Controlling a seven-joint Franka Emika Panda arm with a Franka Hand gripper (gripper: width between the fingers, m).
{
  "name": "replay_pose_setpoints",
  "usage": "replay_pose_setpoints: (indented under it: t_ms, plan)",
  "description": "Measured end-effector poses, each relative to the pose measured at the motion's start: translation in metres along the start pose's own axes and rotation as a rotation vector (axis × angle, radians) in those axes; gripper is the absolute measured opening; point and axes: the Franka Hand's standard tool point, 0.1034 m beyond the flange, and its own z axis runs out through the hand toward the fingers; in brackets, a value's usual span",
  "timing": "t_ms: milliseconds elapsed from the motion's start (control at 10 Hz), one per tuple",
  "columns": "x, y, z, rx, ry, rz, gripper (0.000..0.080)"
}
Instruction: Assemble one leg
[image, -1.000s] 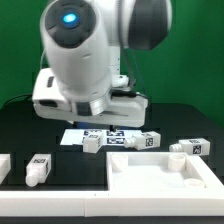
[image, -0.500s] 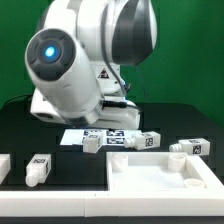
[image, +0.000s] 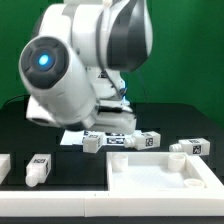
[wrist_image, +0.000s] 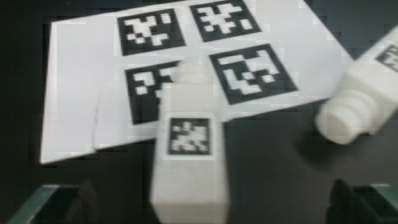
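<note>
In the wrist view a white leg with a square tag lies lengthwise between my open fingers, its far end over the marker board. My gripper is open above it. Only the dark fingertips show at the frame's corners, apart from the leg. A second leg lies beside it. In the exterior view a leg lies at the marker board's front edge under the arm. The arm's body hides the gripper there.
More legs lie in the exterior view: one past the marker board, one at the right, one at the front left. The large white rimmed panel fills the front right.
The arm's body has swung toward the exterior view's left and dipped lower over the marker board. The legs and the panel have not moved.
</note>
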Motion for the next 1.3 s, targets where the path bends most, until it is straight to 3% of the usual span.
replay_pose_setpoints:
  t_ms: [300,600,900,1100,1200,1300]
  plan:
    - [0.003,-0.001,0.003,0.002,-0.004,0.006,0.0649]
    - [0.006,0.005,0.029,0.01,-0.023,0.021,0.0649]
    - [0.008,0.004,0.037,0.003,-0.037,0.023,0.0649]
    - [0.008,0.004,0.037,0.003,-0.037,0.023,0.039]
    - [0.008,0.004,0.037,0.003,-0.037,0.023,0.039]
    - [0.008,0.004,0.037,0.003,-0.037,0.023,0.0284]
